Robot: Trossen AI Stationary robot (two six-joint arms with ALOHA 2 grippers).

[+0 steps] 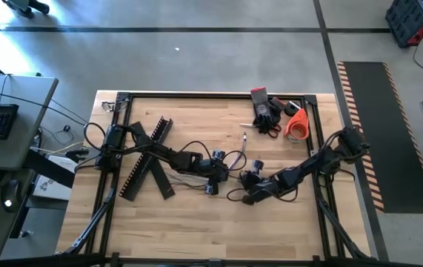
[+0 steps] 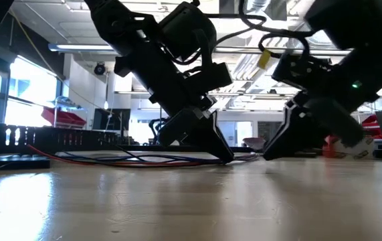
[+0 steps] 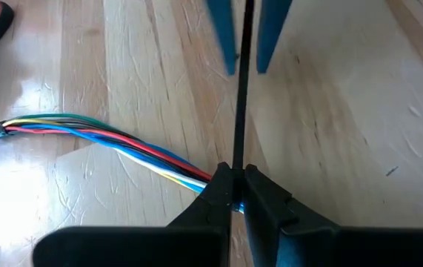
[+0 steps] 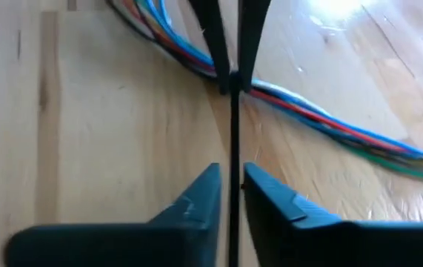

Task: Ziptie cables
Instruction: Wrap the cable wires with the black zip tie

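- Cables [image 3: 115, 141] lie flat on the table [image 1: 196, 230] mid-board, a bundle of coloured wires fanning away from the two grippers.
- Left gripper [image 3: 232, 185] sits right on the bundle, fingers pressed together, pinching a thin black ziptie [image 3: 239, 96] right where it meets the wires. I can't tell whether the wires themselves are also in the pinch.
- Right gripper [image 4: 230, 185] is just across from it, straddling the same strap's free end. Its fingers show a narrow gap around the strap, so it looks more like a loose guide than a real clamp, and I can't call it open or shut.
- Progress, as I read it: the tie looks to be around the bundle already, but I can't see the head or whether it's locked.
- Still left, I'd guess: pull the tail snug.
- Over by the far edge sit a glove [image 1: 265, 111] and an orange tape roll [image 1: 297, 124], not involved.
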